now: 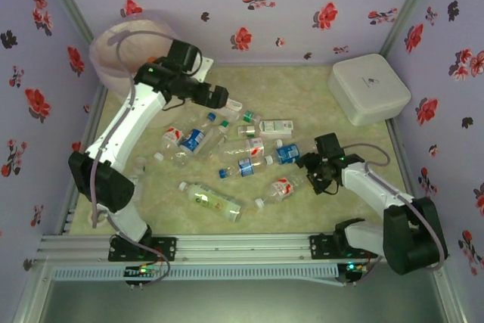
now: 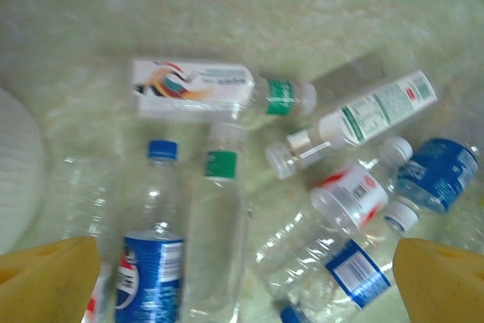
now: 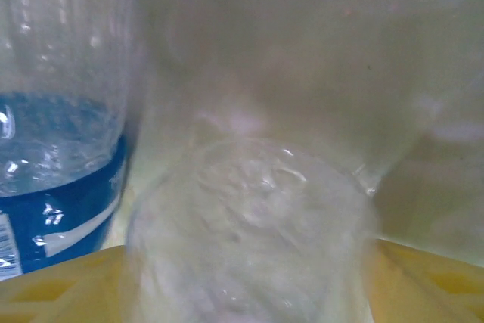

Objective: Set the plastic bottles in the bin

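Note:
Several plastic bottles (image 1: pixel 246 166) lie scattered on the mat in mid-table. The bin (image 1: pixel 125 51), white with a pinkish bag, stands at the far left corner. My left gripper (image 1: pixel 229 102) hovers open over the far side of the pile. Its yellow fingertips (image 2: pixel 49 277) frame a blue-labelled bottle (image 2: pixel 151 262) and a clear green-banded one (image 2: pixel 215 240) without touching either. My right gripper (image 1: pixel 308 166) is low at the pile's right edge. Its yellow fingers (image 3: pixel 60 285) press both sides of a clear bottle's base (image 3: pixel 249 240), with a blue-labelled bottle (image 3: pixel 53 179) just to the left.
A flat white lidded box (image 1: pixel 368 88) sits at the far right. Flowered walls close in the table on three sides. A green-labelled bottle (image 1: pixel 212 200) and a red-labelled one (image 1: pixel 280 187) lie nearest the front rail (image 1: pixel 242 246).

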`<action>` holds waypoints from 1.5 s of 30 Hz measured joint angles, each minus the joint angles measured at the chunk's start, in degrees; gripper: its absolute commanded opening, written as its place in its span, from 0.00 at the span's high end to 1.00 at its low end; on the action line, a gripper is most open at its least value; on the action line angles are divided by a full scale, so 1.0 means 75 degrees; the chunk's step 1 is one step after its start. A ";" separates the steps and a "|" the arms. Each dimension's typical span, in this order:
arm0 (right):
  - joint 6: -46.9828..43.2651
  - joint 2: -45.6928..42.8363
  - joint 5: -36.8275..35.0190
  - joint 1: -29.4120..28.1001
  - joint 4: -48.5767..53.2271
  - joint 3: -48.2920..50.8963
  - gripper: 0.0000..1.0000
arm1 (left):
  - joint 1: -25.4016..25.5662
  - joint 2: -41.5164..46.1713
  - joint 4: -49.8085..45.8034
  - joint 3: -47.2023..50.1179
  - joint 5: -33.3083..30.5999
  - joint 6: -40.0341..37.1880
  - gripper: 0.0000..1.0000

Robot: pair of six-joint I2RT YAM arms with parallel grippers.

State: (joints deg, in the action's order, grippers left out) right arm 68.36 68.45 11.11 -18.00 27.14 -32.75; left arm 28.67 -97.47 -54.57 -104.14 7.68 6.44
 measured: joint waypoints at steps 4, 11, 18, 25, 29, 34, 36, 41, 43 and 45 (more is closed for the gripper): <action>-0.0455 -0.0093 -0.0248 -0.0189 0.0737 -0.0766 0.41 | 0.0291 0.0210 0.0391 0.0490 0.0466 0.0265 0.00; -0.1542 -0.0463 -0.0627 -0.0187 0.1766 -0.2279 0.45 | 0.0344 0.0428 0.1329 0.0568 0.2515 0.0373 0.00; -0.2055 0.0393 0.0705 -0.0207 -0.0184 -0.4025 0.54 | 0.0481 0.0828 0.3450 0.1976 0.4505 0.1134 0.00; -0.2157 0.1597 0.1743 -0.0562 -0.1644 -0.4843 0.56 | 0.0627 0.0848 0.4756 0.3322 0.4374 0.1708 0.00; -0.2194 0.2031 0.2040 -0.0813 -0.1918 -0.5036 0.57 | 0.0699 0.0845 0.5199 0.3480 0.4170 0.1941 0.15; -0.2238 0.2133 0.2119 -0.0889 -0.2159 -0.5045 0.57 | 0.0705 0.0761 0.5852 0.3704 0.4068 0.2168 0.30; -0.2264 0.2136 0.2116 -0.0886 -0.2165 -0.5045 0.58 | 0.0699 0.0603 0.6030 0.3730 0.4086 0.2261 0.38; -0.2410 0.2209 0.1999 -0.0851 -0.2154 -0.5045 0.57 | 0.0691 0.0391 0.6248 0.3730 0.4191 0.2349 0.50; -0.2477 0.2241 0.1988 -0.0851 -0.2148 -0.5082 0.51 | 0.0688 0.0376 0.6269 0.3722 0.4191 0.2349 0.52; -0.2553 0.2282 0.1979 -0.0851 -0.2116 -0.5144 0.41 | 0.0676 0.0373 0.6269 0.3710 0.4182 0.2355 0.54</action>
State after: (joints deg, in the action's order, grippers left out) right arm 49.21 85.56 25.96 -24.38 11.27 -71.33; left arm 33.74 -94.67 -7.55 -76.31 39.05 24.10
